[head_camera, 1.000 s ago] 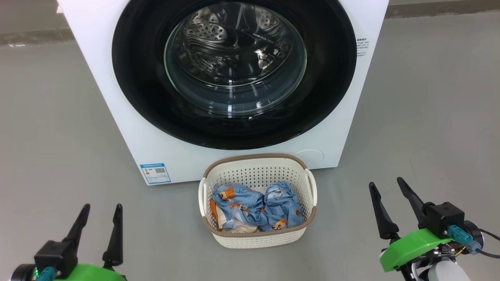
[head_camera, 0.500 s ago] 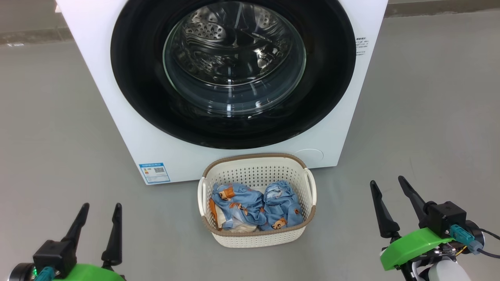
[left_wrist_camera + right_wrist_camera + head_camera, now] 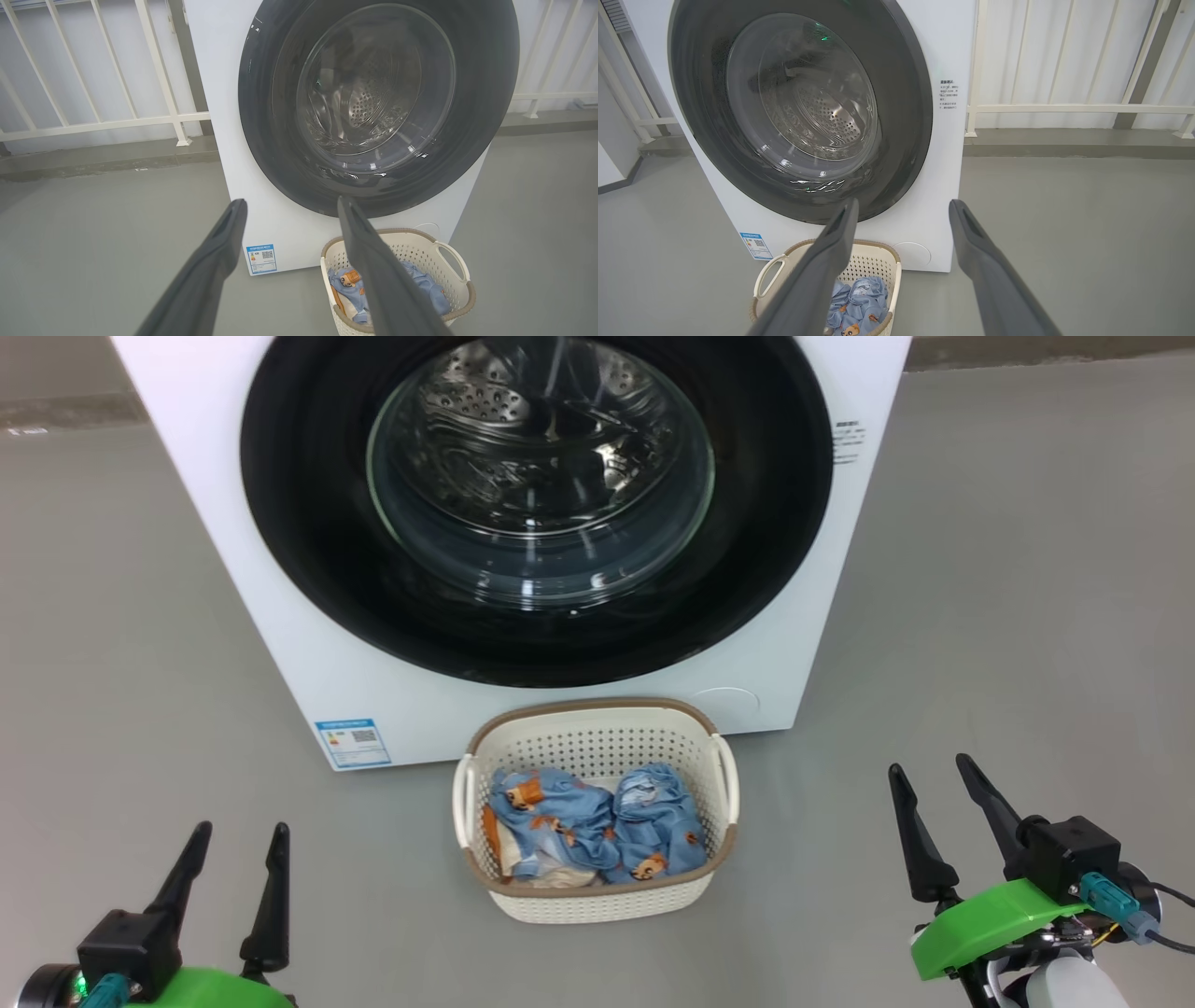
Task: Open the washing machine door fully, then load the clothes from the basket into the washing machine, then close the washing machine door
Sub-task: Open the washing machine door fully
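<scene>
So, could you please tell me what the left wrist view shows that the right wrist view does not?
Left wrist view but not right: the left gripper, open. Right wrist view but not left: the right gripper, open, and small printed text beside the door. Both: the washing machine, its shut door, the basket of clothes, the blue label and white railings.

The washing machine (image 3: 280, 616) before me is white, with a small blue label (image 3: 352, 743). The washing machine door (image 3: 308, 523) is a glossy black ring around clear glass; the drum (image 3: 485, 401) behind is silver, dotted with holes. The basket (image 3: 597, 896) is cream, perforated, brown-rimmed. The clothes (image 3: 560, 821) are light blue with orange-brown cartoon animals and cream patches. The floor (image 3: 980, 616) is plain grey. My left gripper (image 3: 242, 828) and right gripper (image 3: 929, 763) have black jaws over bright green collars.
</scene>
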### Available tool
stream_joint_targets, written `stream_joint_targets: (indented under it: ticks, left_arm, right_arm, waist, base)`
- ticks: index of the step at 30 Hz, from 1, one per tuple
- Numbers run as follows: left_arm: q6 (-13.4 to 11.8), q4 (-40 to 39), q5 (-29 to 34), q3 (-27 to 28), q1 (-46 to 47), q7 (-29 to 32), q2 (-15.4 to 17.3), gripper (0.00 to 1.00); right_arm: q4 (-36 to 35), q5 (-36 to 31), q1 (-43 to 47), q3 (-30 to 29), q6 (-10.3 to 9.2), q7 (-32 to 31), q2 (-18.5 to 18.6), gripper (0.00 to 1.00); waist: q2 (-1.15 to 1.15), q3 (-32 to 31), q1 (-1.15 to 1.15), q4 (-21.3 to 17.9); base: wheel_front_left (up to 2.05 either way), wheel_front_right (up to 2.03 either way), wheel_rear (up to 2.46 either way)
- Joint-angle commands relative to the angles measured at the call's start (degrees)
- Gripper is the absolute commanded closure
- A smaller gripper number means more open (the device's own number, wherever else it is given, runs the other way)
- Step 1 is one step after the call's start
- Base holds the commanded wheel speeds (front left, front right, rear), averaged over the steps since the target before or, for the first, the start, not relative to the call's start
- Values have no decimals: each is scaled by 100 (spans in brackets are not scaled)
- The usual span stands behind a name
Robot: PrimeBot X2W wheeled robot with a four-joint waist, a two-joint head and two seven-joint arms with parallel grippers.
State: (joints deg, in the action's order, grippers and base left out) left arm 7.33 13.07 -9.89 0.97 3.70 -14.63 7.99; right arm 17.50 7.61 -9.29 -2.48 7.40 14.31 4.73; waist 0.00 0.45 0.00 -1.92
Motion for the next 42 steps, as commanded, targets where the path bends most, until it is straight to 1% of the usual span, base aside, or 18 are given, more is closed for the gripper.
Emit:
stream_joint_targets:
  ticks: [1, 8, 11, 16, 19, 42]
  left_arm:
    - [9, -130, -16, 182, 262, -37, 119, 0]
    - [12, -131, -62, 206, 308, -37, 118, 0]
    - [2, -198, -135, 305, 361, -37, 45, 0]
    - [-23, -335, 92, 359, 367, -37, 40, 0]
    - [-13, -439, 99, 344, 342, -37, 8, 0]
    - [13, -402, 15, 360, 241, -37, -40, 0]
  right_arm:
    - [-150, -6, -79, 107, 9, 69, 26, 0]
    - [-173, 9, -96, 88, 9, 69, 28, 0]
    - [-202, 21, -103, 72, 9, 69, 19, 0]
    - [-265, 65, -120, 81, 9, 69, 9, 0]
    - [-310, 74, -125, 89, 9, 69, 10, 0]
    - [-369, 92, -127, 17, 9, 69, -9, 0]
  waist:
    - [0, 10, 0, 8]
    - [0, 94, 0, 26]
    - [0, 129, 0, 40]
    - [0, 180, 0, 58]
    - [0, 204, 0, 60]
    - [0, 236, 0, 100]
  base:
    - [98, 98, -196]
    - [119, 119, -238]
    - [118, 118, -237]
    - [88, 88, -177]
    - [57, 57, -114]
    - [6, 6, -11]
